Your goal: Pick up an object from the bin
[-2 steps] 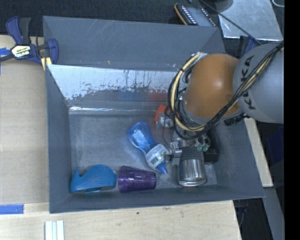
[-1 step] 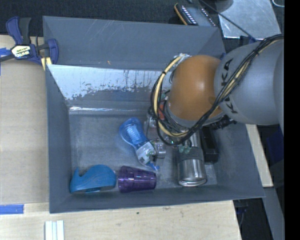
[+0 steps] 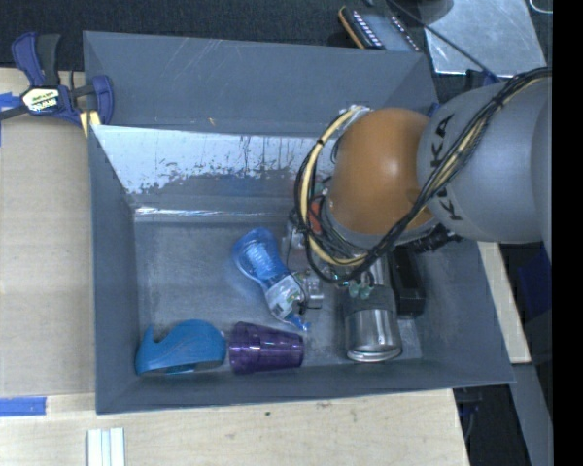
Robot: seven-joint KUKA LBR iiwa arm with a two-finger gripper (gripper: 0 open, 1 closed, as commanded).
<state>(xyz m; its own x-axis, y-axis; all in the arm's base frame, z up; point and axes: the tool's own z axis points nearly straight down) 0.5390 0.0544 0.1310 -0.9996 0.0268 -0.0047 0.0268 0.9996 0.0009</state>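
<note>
The grey bin (image 3: 112, 289) has sloping walls around a flat floor. The left half of that floor is bare from the back wall down to the things along the front, which is the widest open room. The right half is crowded by the arm (image 3: 496, 163), which comes in over the right rim, and its orange cover (image 3: 379, 168) hangs above the floor's middle right, ringed with cables.

Below the cover the hand (image 3: 307, 282) is low in the bin, near the centre of the floor. I cannot tell whether it is open or closed, nor whether it has hold of anything. The thing nearest to it is a crushed blue plastic bottle (image 3: 260, 258), lying tilted at mid-floor just to the hand's left, its paler end right beside the hand.

The bin holds five loose things, one of each:
- one metal can (image 3: 372, 330), lying just right of the hand, its round end facing the front wall;
- one blue moulded piece (image 3: 180, 348), in the front left corner against the front wall;
- one purple cup (image 3: 265, 348), on its side, touching the blue piece;
- the one bottle;
- one black block (image 3: 408, 284), against the right wall behind the can, partly under the arm.
</note>
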